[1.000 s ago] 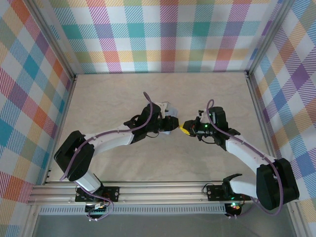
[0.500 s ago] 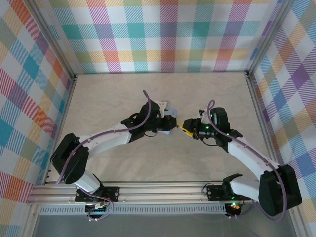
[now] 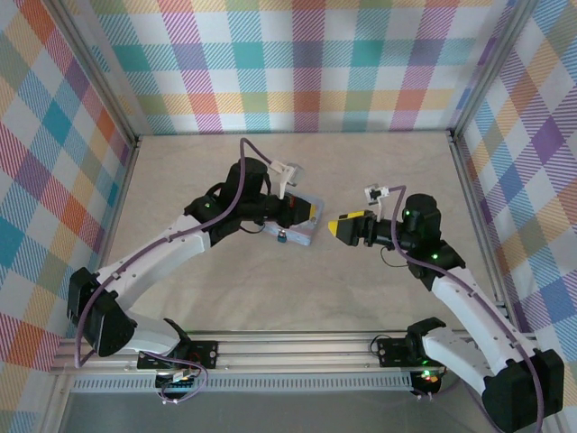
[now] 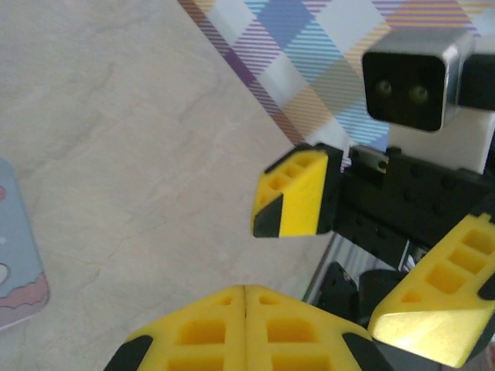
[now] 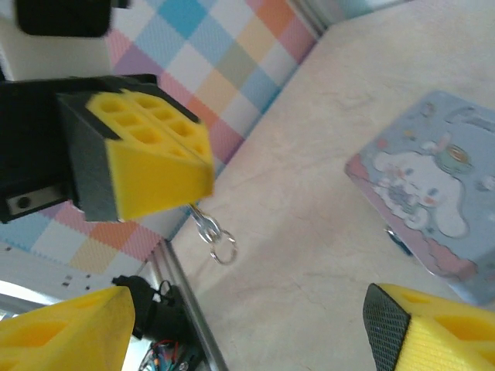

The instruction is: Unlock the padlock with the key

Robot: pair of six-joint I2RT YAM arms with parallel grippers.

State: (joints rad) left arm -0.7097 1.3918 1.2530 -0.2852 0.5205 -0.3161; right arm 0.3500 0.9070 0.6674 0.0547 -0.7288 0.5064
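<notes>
In the right wrist view my left gripper (image 5: 197,182) is shut on the key (image 5: 203,220). The small silvery key sticks out below the yellow fingers (image 5: 147,158), with a split ring (image 5: 223,250) hanging from it. In the left wrist view the left gripper (image 4: 245,292) shows its fingers pressed together, and the key is hidden. The tiny teal padlock (image 3: 282,236) lies at the near edge of the tin box (image 3: 302,233), and a sliver of the padlock (image 5: 397,239) peeks from under the box (image 5: 433,201). My right gripper (image 5: 247,309) is open and holds nothing. It faces the left gripper (image 3: 311,214) across a short gap, right gripper (image 3: 334,225).
The pale-blue cartoon tin box (image 4: 15,255) lies flat on the beige table (image 3: 225,180). Plaid walls enclose three sides, and the aluminium rail (image 3: 288,347) runs along the near edge. The right gripper's open fingers (image 4: 298,193) sit close in front of the left wrist camera.
Both arms have risen and drawn apart a little. The left wrist swung back and up, uncovering the tin box and the padlock. The right gripper shifted right.
</notes>
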